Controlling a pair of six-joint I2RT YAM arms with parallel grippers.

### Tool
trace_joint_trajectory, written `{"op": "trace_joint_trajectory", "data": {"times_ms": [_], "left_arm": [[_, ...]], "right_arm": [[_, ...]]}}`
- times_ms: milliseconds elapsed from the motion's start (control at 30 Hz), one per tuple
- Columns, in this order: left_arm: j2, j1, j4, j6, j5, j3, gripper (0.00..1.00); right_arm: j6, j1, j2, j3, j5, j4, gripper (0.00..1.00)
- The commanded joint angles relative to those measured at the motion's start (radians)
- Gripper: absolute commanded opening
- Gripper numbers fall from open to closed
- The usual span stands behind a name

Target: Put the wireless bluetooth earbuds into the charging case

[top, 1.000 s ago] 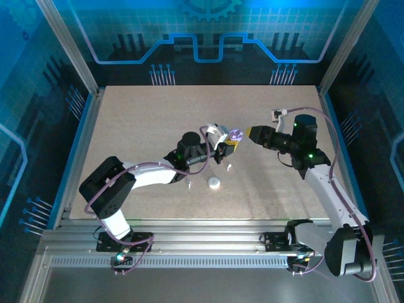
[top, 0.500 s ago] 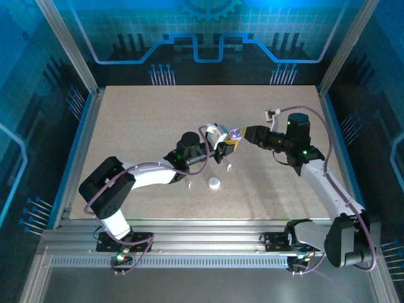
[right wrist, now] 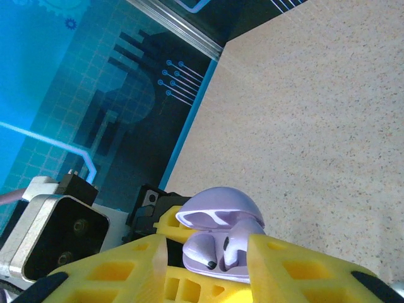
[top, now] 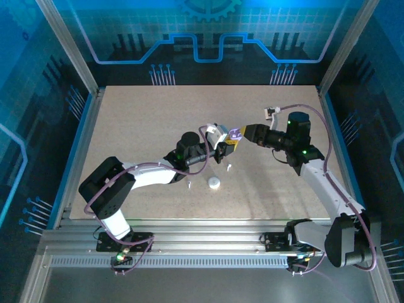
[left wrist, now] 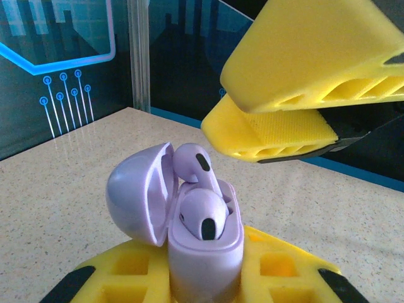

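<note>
Above the table [top: 126,139], the left gripper [top: 228,149] clamps the open purple charging case [left wrist: 205,252] upright. The right gripper [top: 247,133], fingers slightly apart and empty, hovers just above and beside it. One earbud [left wrist: 202,218] sits seated. A second earbud [left wrist: 192,163] stands proud, stem down, nearest those fingers.

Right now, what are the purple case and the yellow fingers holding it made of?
The charging case looks like smooth plastic with a soft sheen: light glints on its open lid. The fingers of the left end effector look like matte plastic with hollow cells, possibly printed.
</note>
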Motion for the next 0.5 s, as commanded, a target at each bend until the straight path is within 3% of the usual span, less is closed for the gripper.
{"op": "trace_joint_trajectory", "data": {"times_ms": [0,467], "left_arm": [[-0.03,-0.008,0.037,0.001,0.029,-0.008,0.15],[-0.036,-0.009,0.038,0.005,0.028,-0.012,0.15]], "right_arm": [[0.003,0.017,-0.005,0.021,-0.04,0.038,0.37],[-0.05,0.011,-0.016,0.035,0.062,-0.095,0.46]]}}
